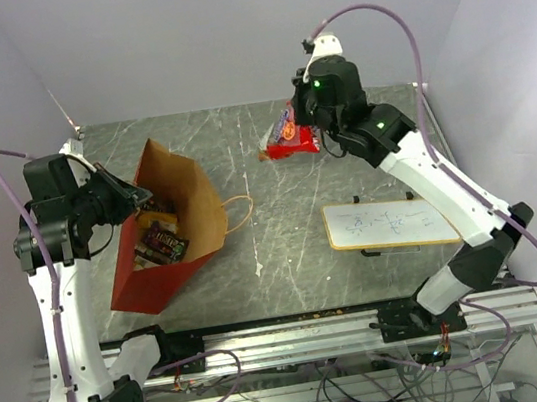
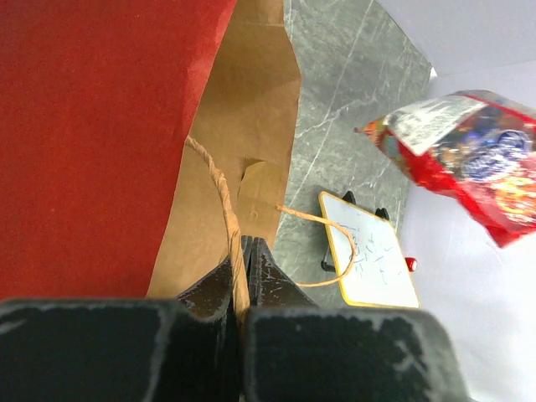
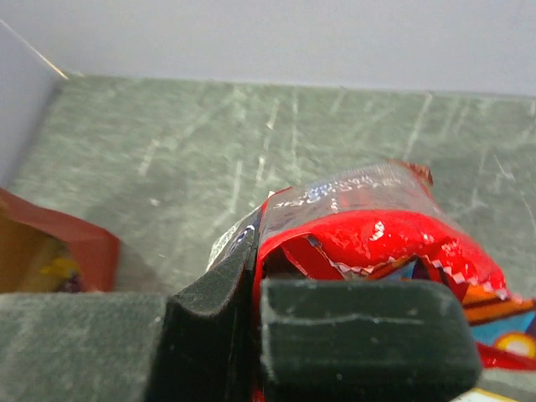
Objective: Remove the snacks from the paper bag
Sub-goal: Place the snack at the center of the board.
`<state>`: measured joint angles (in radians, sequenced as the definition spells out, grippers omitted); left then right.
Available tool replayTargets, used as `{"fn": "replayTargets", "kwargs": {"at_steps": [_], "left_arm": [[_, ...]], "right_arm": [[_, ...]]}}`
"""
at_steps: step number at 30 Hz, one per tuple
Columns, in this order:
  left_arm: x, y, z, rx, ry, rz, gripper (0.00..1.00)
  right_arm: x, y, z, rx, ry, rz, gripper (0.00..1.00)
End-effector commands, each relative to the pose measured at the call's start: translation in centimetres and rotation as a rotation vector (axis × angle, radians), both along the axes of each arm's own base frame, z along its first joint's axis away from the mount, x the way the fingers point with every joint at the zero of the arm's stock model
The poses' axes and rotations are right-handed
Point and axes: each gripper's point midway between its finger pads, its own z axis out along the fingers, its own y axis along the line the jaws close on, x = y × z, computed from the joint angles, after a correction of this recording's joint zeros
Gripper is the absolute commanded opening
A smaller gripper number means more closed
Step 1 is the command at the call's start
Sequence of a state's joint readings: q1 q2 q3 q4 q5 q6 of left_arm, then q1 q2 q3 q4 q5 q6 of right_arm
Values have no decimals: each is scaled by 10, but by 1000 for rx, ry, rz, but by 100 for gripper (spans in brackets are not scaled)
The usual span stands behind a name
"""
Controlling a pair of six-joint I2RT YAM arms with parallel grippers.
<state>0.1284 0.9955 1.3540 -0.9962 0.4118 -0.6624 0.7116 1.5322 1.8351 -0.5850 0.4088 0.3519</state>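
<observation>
Grey marbled surface, pale walls behind, and there was the paper bag, tipped over with its brown inside showing. The left fingers were pinched tight on the paper bag's twisted handle, just off the rim, propping the mouth open. Well apart from the paper bag, out toward the far wall, the right fingers were clamped on the red snack bag, which looked to hang well clear of the surface. So we judged one snack to be out and on its way to a resting spot. Next would come a gentle lowering and a release away from the paper bag's mouth, then a reach back in, because more packets lay inside, dark and yellow ones among them. The red snack bag looked glossy and crinkled, puffed with air, a pale label at one end, bright print below, creased where it was gripped. A whiteboard lay beyond the paper bag's loose handle.
</observation>
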Motion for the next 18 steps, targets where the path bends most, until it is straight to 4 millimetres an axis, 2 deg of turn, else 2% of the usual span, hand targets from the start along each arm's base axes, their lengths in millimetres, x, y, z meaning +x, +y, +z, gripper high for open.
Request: {"fn": "replayTargets", "kwargs": {"at_steps": [1,5,10,15,16,18], "left_arm": [[2,6,13,34,-36,12,7],[5,5,11,27,-24,3,7],[7,7,9,33,-12,15,7],[7,11,7,53,-2,31,7],[8,12,8,57,1,33,7],[10,14,8,67,6,37,7]], "right_arm": [[30,-1,1,14,-96,-29,0],[58,2,-34,35,-30,-13,0],[86,30,-64,74,27,59,0],[104,75,-87,85,61,262,0],[107,81,-94,73,67,295,0],[119,80,-111,83,105,295,0]]}}
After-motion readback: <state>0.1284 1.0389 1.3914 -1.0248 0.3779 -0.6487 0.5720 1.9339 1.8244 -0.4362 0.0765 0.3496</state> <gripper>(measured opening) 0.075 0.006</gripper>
